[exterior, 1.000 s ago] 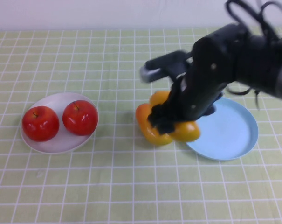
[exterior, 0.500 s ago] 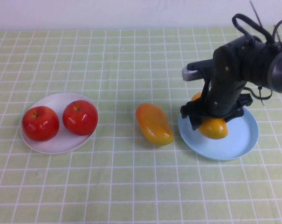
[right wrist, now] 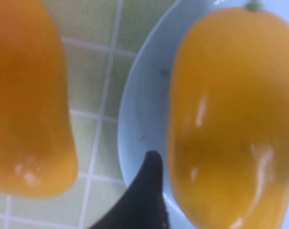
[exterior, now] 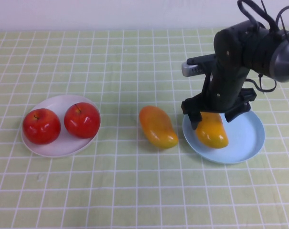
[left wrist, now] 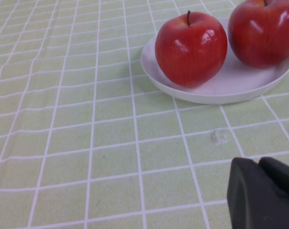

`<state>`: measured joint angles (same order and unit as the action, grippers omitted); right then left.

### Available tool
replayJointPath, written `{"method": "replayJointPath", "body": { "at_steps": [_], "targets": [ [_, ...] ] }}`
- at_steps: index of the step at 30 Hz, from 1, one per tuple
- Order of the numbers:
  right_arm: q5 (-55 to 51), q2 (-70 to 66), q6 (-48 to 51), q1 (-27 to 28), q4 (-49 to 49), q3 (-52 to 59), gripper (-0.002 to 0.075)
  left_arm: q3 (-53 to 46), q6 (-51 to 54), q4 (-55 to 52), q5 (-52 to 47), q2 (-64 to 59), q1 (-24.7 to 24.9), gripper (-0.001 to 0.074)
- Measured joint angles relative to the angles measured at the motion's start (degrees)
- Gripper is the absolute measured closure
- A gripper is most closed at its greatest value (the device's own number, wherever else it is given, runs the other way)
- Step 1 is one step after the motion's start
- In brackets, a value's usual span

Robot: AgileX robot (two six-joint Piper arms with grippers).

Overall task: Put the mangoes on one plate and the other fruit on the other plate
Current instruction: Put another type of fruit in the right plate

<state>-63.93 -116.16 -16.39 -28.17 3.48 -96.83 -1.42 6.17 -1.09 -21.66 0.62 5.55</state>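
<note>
Mangoes [exterior: 157, 127] [exterior: 212, 131]: glossy yellow-orange, one on blue plate [exterior: 244, 138] under right gripper [exterior: 216, 114], jaws released; left gripper [left wrist: 263, 193] jaws clenched.

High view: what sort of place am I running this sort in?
Probably a tabletop test setup, not a real kitchen: a green checked tablecloth, a plain white wall behind, and only sorting props. The right gripper hangs open over the mango on the blue plate; the left gripper is parked, shut.

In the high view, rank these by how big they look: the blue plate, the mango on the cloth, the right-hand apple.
1. blue plate, largest, right claw open above it.
2. mango on the cloth.
3. right-hand apple, close to that mango, so unsure.
Left claw shows only in its wrist view.
</note>
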Motion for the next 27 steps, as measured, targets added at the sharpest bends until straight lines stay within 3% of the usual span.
{"method": "replayJointPath", "body": {
  "at_steps": [7,15,27],
  "targets": [
    [-4.78,0.00,4.50,-2.49,-2.10,-7.87,0.0034,0.00,0.00,0.00,0.00,0.00,0.00,0.0731],
    [3.97,-1.86,15.29,-8.38,-8.03,-8.70,0.0034,0.00,0.00,0.00,0.00,0.00,0.00,0.0731],
    [10.36,-9.73,18.15,-8.67,-8.31,-8.73,0.0034,0.00,0.00,0.00,0.00,0.00,0.00,0.0731]
  ]
}}
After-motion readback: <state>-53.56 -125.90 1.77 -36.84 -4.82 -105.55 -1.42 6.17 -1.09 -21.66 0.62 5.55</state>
